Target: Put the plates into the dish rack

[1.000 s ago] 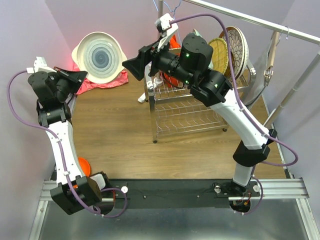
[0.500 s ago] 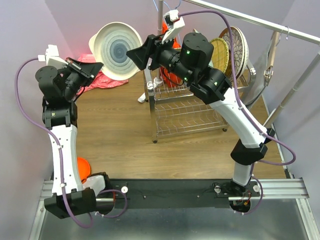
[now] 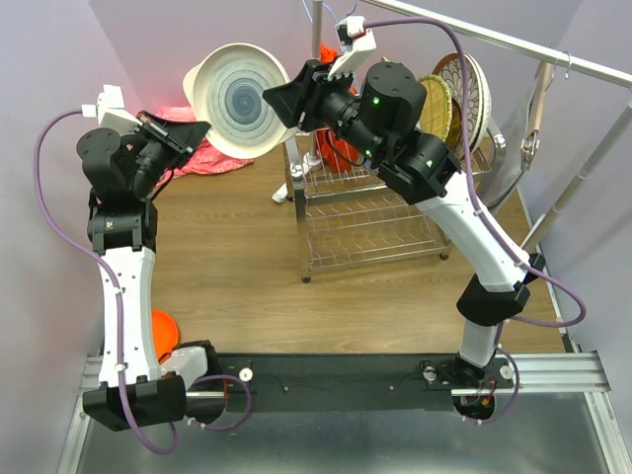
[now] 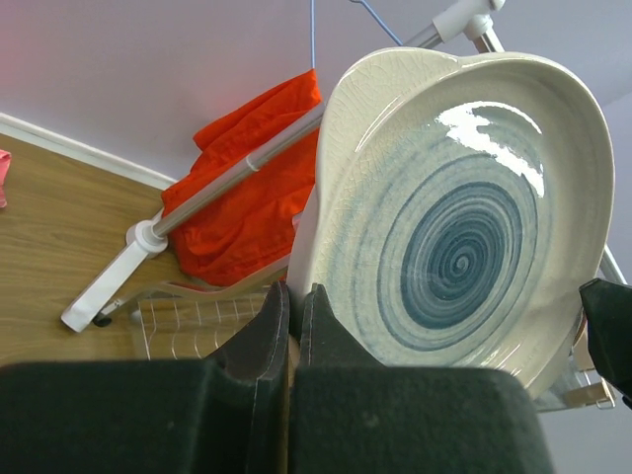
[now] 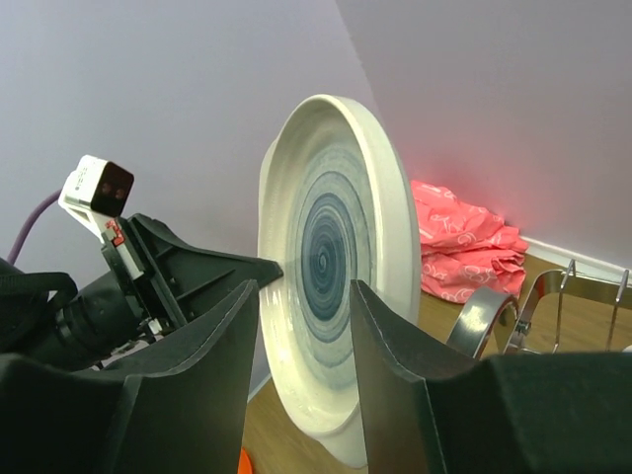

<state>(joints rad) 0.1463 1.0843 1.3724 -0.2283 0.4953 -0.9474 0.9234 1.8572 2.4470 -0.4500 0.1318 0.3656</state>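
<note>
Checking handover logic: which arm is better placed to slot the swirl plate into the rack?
Right, probably: the right jaws, open, face the grey-swirl plate and that arm hangs over the dish rack, while the left jaws only pinch the rim short of the rack.

A pink cloth (image 5: 459,252) lies crumpled on the wooden table (image 3: 227,257).
</note>
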